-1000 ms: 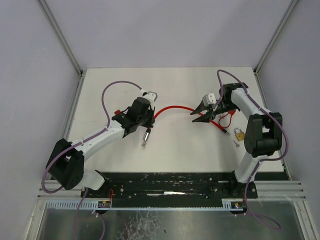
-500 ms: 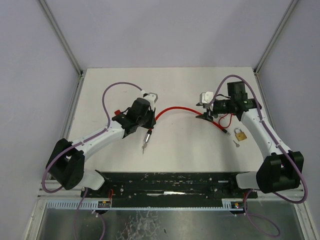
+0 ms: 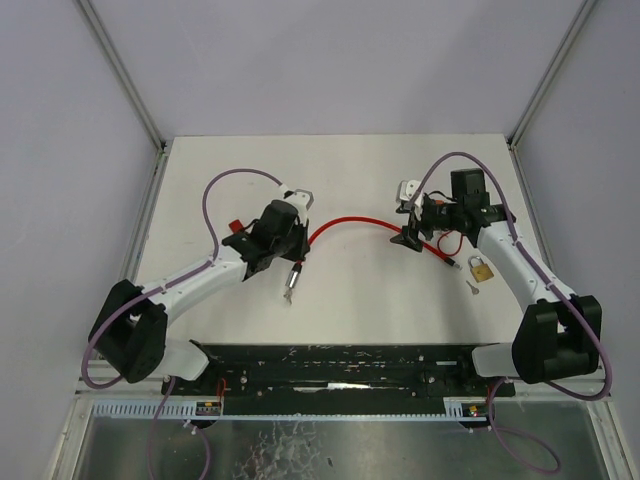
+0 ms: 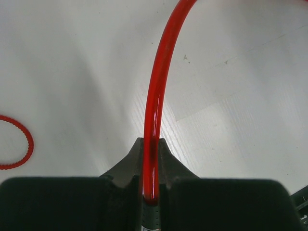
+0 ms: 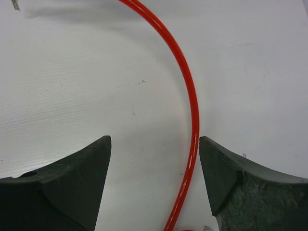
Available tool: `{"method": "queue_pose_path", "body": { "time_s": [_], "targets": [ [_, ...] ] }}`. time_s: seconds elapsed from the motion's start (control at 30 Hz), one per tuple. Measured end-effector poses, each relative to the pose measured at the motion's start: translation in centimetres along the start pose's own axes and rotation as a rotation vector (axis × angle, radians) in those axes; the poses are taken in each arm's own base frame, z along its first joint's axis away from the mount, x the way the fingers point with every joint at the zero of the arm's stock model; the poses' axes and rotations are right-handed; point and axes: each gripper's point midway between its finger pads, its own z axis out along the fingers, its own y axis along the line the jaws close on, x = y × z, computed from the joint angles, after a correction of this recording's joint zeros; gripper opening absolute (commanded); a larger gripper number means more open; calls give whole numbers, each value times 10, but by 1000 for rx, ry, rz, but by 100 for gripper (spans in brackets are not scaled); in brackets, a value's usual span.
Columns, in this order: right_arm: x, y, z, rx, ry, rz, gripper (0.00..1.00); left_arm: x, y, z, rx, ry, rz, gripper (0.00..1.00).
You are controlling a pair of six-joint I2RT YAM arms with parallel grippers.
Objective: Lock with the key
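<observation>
A brass padlock (image 3: pixel 481 270) lies at the table's right, with a small silver key (image 3: pixel 471 287) just in front of it. A red cable (image 3: pixel 350 218) arcs across the middle of the table toward the padlock. My left gripper (image 3: pixel 289 246) is shut on the red cable (image 4: pixel 156 96) near its metal end (image 3: pixel 291 282), and the cable runs straight out between the fingers (image 4: pixel 166 156). My right gripper (image 3: pixel 410 238) hovers open over the cable's right part. In the right wrist view the cable (image 5: pixel 194 120) passes just inside the right fingertip (image 5: pixel 211 159), apart from both.
A thin red loop (image 3: pixel 455 238) lies beside the right gripper, near the padlock. Another small red band (image 4: pixel 21 144) lies on the table left of the left gripper. Purple walls close the table at the back and sides.
My right gripper has opened wider and turned down over the cable, while its arm swung outward to the right. The left gripper has stayed shut on the cable, nearly still.
</observation>
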Motion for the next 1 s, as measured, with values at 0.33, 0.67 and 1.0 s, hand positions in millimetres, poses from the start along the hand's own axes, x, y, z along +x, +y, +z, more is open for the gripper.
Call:
{"method": "queue_pose_path", "body": {
  "time_s": [0.33,0.67,1.0],
  "targets": [
    [-5,15,11,-66,-68,-119,75,-7,-12,-7,63,-22,1,0],
    [-53,16,80,-183,-135,-396,67,-12,-22,-15,111,-36,6,0],
    [-42,22,141,-286,-61,-504,51,-24,-38,-31,192,-73,12,0]
  ]
}}
